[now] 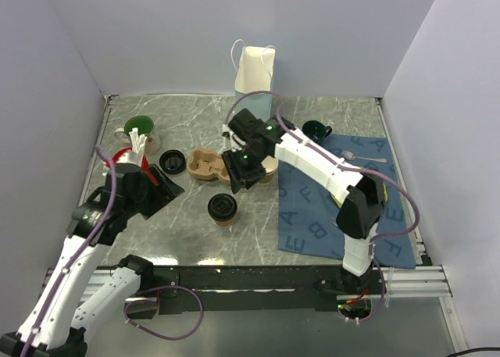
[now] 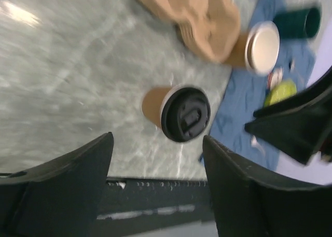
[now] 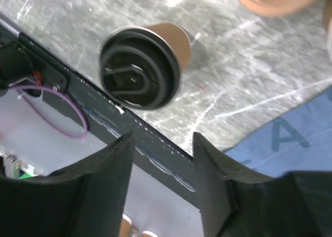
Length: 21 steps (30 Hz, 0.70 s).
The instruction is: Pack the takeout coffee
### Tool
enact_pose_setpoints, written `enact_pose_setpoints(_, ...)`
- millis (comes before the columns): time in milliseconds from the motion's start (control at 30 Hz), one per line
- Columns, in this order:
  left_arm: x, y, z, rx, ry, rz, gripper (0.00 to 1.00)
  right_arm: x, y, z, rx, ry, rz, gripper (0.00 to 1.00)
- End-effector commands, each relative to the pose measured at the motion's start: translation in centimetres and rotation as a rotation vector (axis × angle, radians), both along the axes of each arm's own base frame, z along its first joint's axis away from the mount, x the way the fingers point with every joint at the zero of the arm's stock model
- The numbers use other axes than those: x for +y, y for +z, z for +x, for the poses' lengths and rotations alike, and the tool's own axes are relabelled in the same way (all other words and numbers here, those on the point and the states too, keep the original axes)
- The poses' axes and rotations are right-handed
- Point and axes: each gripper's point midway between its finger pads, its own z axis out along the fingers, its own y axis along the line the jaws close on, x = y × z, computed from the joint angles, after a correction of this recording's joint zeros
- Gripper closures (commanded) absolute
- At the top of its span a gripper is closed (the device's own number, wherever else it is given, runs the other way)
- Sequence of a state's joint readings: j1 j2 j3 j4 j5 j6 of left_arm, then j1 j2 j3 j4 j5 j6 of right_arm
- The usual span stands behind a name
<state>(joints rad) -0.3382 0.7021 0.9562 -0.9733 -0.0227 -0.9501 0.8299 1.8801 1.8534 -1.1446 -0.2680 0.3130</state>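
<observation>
Top external shows you the takeout coffee [image 1: 223, 208] standing lidded near the front edge of the table [image 1: 176, 220], with bare table all round it and the blue mat [image 1: 344, 205] just to its right. Your left gripper [image 2: 158, 138] and right gripper [image 3: 163, 138] both gape, holding nothing. Besides that one coffee, you count one open cup [image 2: 262, 46], one loose lid [image 1: 173, 162], one carrier [image 1: 205, 166] and one bag [image 1: 255, 72].

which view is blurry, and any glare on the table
Left wrist: motion blur smears the cup carrier and the open cup, with a glare patch on the table at top left. Right wrist: the lidded cup is fairly sharp, with bright streaks on the table around it. Top external: sharp, with two glare patches on the table at its front edge, left of centre.
</observation>
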Motion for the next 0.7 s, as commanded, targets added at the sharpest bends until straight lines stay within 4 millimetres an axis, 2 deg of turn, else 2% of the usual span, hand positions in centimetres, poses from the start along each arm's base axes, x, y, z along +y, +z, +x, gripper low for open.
enact_pose_setpoints(0,-4.8,-0.3,0.6,-0.03,-0.211,-0.164,0.3,0.7,1.7,-0.6,0.007,0.109,0.169,0.39)
enact_pose_setpoints(133,-5.0,-3.2,0.7,0.037,-0.221,-0.147,0.31,0.3,0.4,-0.1,0.038,0.141,0.18,0.35)
enact_pose_setpoints(267,-5.0,-5.4,1.0,0.075,-0.213,-0.135,0.32,1.4,-0.2,0.0,0.07,0.183,0.212,0.28)
enact_pose_setpoints(333,-5.5,-6.3,1.3,0.088,-0.22,-0.157,0.35,1.7,-0.3,0.3,0.067,0.195,0.221,0.27)
enact_pose_setpoints(667,-6.3,-8.4,1.6,0.126,-0.242,-0.183,0.39,2.9,-2.5,1.2,0.107,0.223,0.215,0.3)
